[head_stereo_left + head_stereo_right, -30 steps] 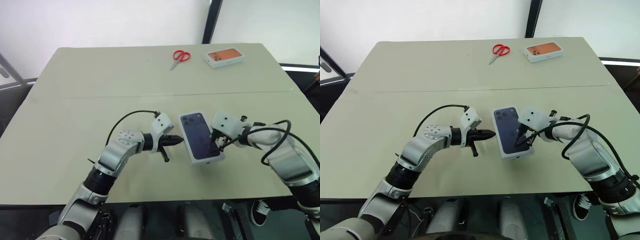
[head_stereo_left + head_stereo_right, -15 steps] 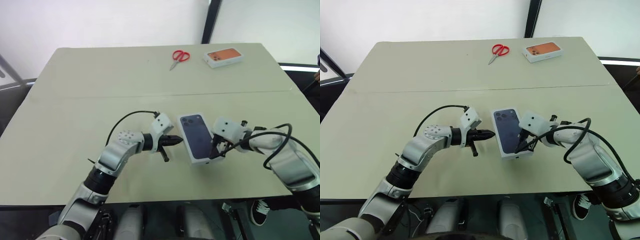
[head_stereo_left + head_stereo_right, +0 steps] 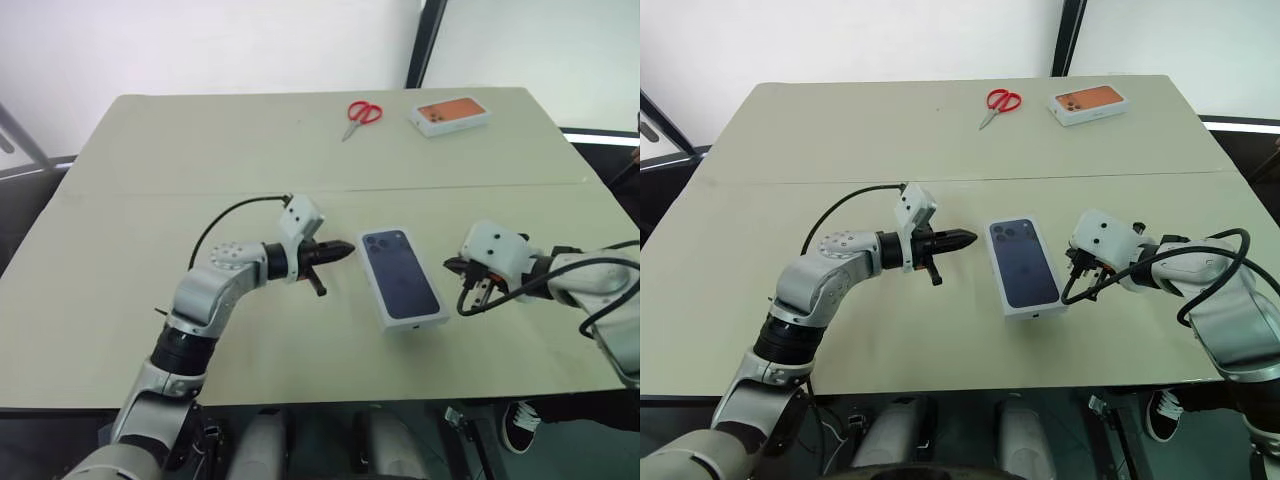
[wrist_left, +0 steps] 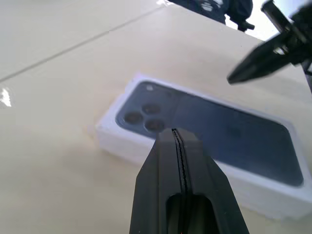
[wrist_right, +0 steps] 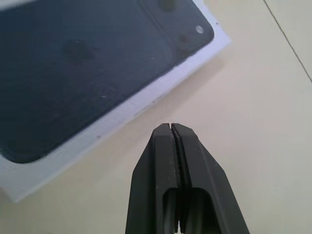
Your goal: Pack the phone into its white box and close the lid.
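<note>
no readable text or labels

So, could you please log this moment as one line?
lid: closed on box, flat on table | left gripper: shut, clear | right gripper: shut, clear

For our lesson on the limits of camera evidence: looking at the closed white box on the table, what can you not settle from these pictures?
- Whether the phone is inside: the lid covers the white box in every view.
- The base of the white box: hidden under the lid in the head views.
- The lid's near end: cut off by the picture's edge in the right wrist view.
- Print on the orange-printed box: too small in the head views.
</note>
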Tool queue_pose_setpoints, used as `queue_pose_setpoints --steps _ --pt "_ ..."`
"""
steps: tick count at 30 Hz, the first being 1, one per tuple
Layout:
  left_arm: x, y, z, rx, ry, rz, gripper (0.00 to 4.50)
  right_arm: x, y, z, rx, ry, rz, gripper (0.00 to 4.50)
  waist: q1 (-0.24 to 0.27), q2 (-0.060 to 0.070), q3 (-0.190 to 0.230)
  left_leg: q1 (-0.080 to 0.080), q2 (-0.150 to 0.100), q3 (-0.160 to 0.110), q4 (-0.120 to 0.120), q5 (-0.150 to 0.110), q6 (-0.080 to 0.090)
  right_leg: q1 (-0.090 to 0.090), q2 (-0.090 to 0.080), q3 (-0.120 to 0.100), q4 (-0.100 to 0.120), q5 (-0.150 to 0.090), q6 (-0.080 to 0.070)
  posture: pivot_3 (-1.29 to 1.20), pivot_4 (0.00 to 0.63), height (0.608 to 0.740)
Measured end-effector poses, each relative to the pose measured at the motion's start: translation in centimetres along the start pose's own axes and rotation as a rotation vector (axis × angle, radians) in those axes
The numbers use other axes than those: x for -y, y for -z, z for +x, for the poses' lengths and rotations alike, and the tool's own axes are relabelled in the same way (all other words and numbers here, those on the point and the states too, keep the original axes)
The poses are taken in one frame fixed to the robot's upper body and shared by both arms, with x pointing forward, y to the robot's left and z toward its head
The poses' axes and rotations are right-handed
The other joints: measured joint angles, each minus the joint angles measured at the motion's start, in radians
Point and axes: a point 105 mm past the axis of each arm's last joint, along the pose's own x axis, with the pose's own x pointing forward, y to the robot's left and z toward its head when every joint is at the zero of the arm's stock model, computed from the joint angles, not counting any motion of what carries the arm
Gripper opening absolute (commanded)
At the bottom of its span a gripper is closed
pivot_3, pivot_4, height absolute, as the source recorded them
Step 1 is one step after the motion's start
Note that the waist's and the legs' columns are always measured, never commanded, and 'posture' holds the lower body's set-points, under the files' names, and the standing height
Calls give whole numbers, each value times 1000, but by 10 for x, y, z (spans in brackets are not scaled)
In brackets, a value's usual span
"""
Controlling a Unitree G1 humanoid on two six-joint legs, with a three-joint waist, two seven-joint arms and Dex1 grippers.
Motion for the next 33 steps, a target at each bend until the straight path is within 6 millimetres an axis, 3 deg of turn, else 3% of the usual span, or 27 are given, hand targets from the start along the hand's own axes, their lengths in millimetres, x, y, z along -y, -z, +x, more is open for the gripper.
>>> queue_pose_setpoints --steps 4,8,17,24,26,30,33 --pt "1 -6 25 -19 -5 15 0 -32 -19 -4 97 -145 35 51 9 0 0 0 -1 0 0 0 0 0 1 -1 0 0 0 0 150 740" --pt "-1 24 41 -156 -22 31 0 -59 1 9 18 -213 47 51 10 0 0 0 -2 0 0 0 0 0 1 0 0 0 0 0 150 740" --pt "2 36 48 -252 -9 140 0 -58 9 15 -22 -162 -34 51 14 -3 -3 5 -2 -1 0 0 0 6 1 0 -1 0 1 0 150 740" --pt "2 39 46 -175 -38 63 0 -50 10 19 -4 -109 -24 51 15 -5 -8 7 0 -1 0 0 0 8 0 0 -2 -1 1 0 150 740" --pt "-8 36 35 -93 -88 12 0 -36 0 27 64 -34 26 51 4 -5 -8 5 1 0 -1 0 0 4 1 1 0 -1 1 0 150 740" --pt "-32 5 -1 67 -212 32 0 4 -25 25 201 157 86 51 -7 -4 -8 3 1 -1 -2 1 -3 1 1 0 1 -1 1 0 150 740" --pt "-55 0 -61 115 -368 72 0 25 -37 27 294 219 161 51 -16 -3 -8 4 2 0 -4 1 -3 0 1 1 0 -1 1 0 150 740"
